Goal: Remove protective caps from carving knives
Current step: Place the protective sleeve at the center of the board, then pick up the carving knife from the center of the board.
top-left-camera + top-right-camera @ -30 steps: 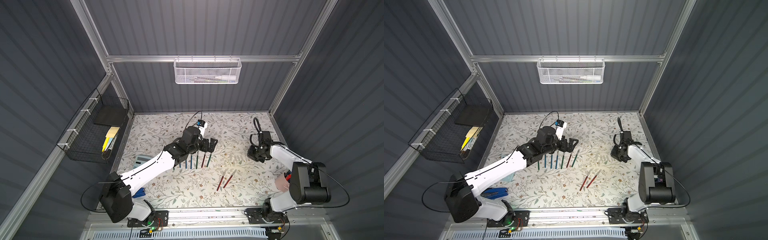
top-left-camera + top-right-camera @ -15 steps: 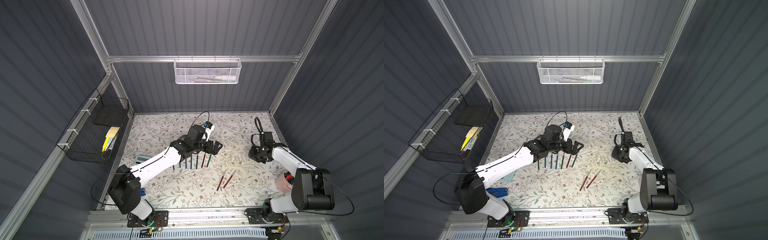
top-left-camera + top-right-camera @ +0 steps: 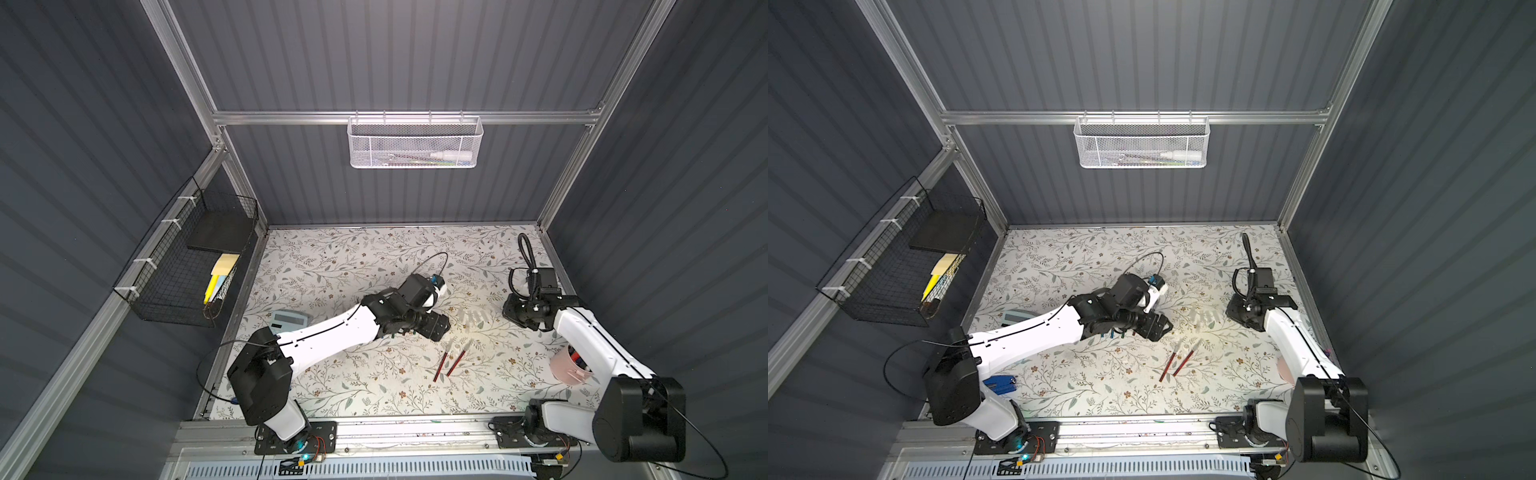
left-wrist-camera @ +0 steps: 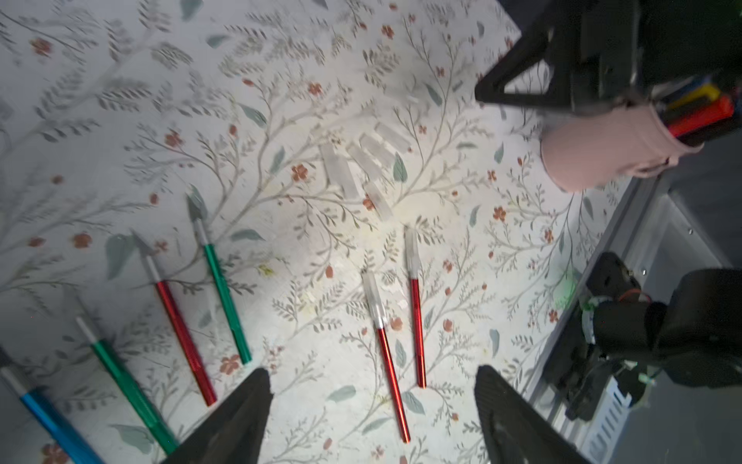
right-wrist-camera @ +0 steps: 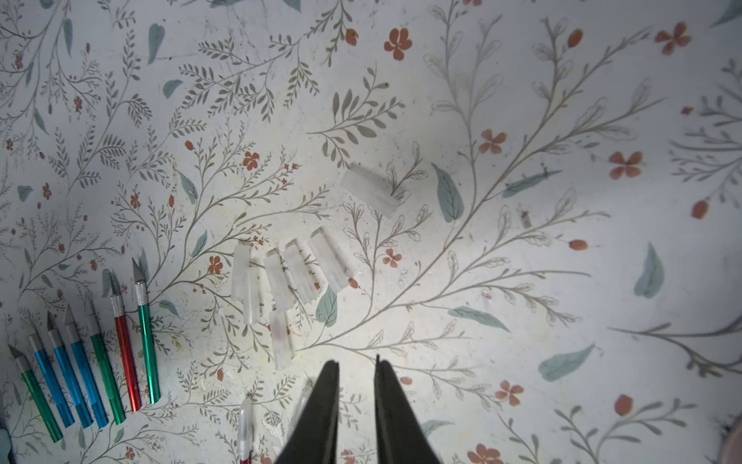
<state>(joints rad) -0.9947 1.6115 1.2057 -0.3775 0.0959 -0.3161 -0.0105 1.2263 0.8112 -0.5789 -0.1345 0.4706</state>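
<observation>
Left tool (image 4: 371,369), fingers spread wide and empty, hangs above two red knives (image 4: 416,321) lying side by side on the flowered table (image 4: 281,100), both capped. Right tool (image 5: 355,361), fingers a narrow gap apart and empty, hovers just beside a cluster of loose clear caps (image 5: 295,273). Seven bare knives (image 5: 127,361) lie in a row nearby.
</observation>
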